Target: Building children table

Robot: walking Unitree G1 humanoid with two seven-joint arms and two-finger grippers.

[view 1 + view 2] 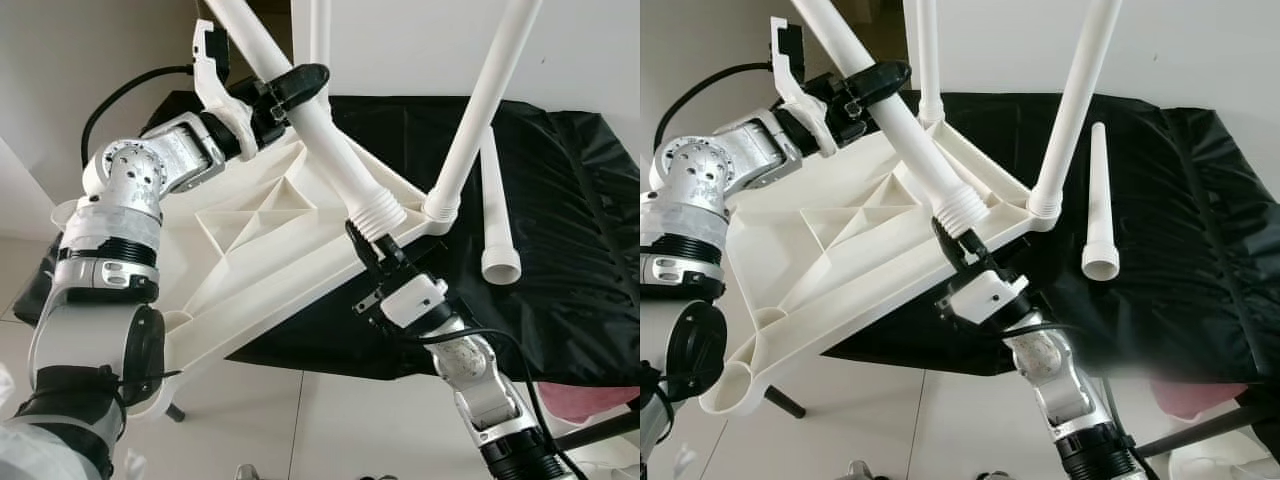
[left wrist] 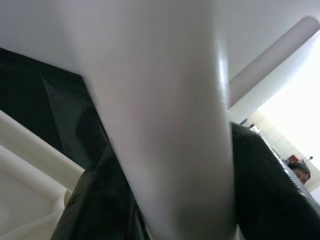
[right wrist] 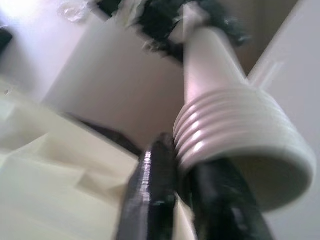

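The white plastic table top (image 1: 250, 230) lies upside down and tilted, its far side on a black cloth (image 1: 560, 200). Two white legs stand in it: one at the right corner (image 1: 480, 110) and one at the back (image 1: 320, 40). My left gripper (image 1: 292, 88) is shut around a third leg (image 1: 325, 140) held slanting, and its black finger (image 2: 270, 200) wraps the tube (image 2: 160, 125). That leg's threaded end (image 1: 378, 215) sits at the table's near edge. Just under it, my right gripper (image 1: 375, 252) is shut on the tube's rim, its finger (image 3: 152, 195) beside the threads (image 3: 235, 135).
A fourth leg (image 1: 1100, 200) lies loose on the black cloth to the right. A pink thing (image 1: 590, 400) and a dark metal bar (image 1: 600, 430) are at the lower right. Pale floor tiles (image 1: 330, 420) lie below the table's near side.
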